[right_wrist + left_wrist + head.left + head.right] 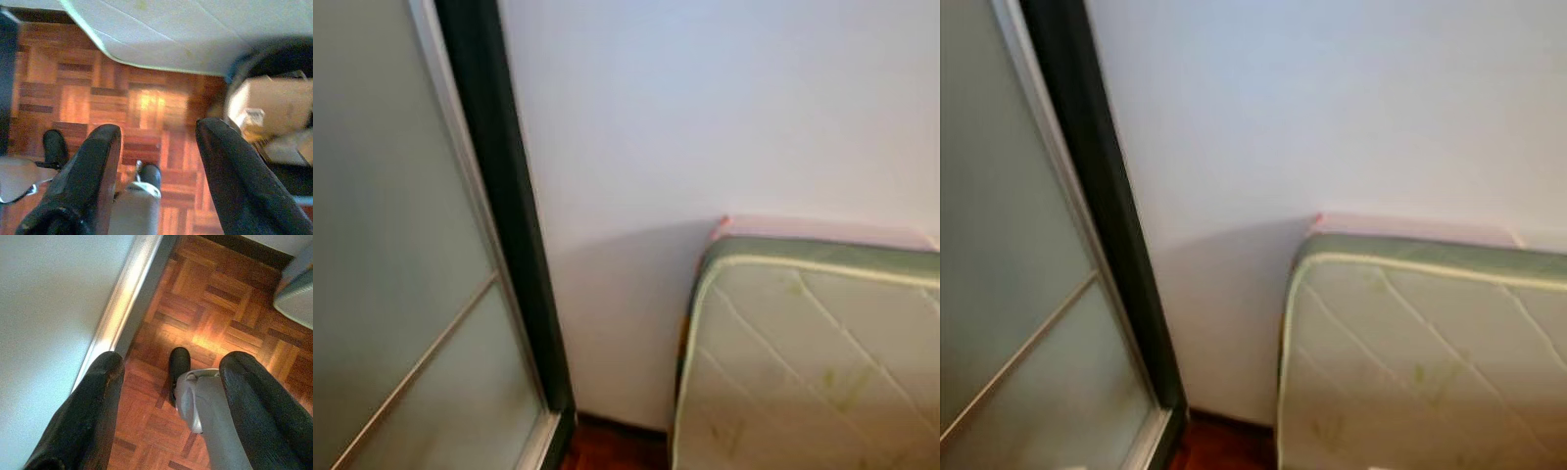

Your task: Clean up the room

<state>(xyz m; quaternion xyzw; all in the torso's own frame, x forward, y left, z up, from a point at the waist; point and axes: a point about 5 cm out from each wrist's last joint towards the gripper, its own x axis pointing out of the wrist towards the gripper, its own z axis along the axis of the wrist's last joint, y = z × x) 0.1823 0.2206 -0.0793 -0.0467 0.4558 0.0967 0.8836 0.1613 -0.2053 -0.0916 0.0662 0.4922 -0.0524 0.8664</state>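
Note:
My left gripper [173, 363] hangs open over the parquet floor [215, 298], nothing between its fingers, beside the metal track of a sliding door [122, 308]. My right gripper [159, 129] is also open and empty above the parquet, close to a round dark bin [274, 105] that holds cardboard and paper scraps. A quilted white mattress with a green border [813, 362] leans against the white wall [705, 117]; its lower edge [195, 29] lies just beyond the right gripper.
A frosted-glass sliding door [401, 255] with a dark frame [514, 225] stands on my left. A narrow strip of floor [612, 446] runs between door and mattress. My own black feet [178, 364] [55, 144] stand on the parquet below the grippers.

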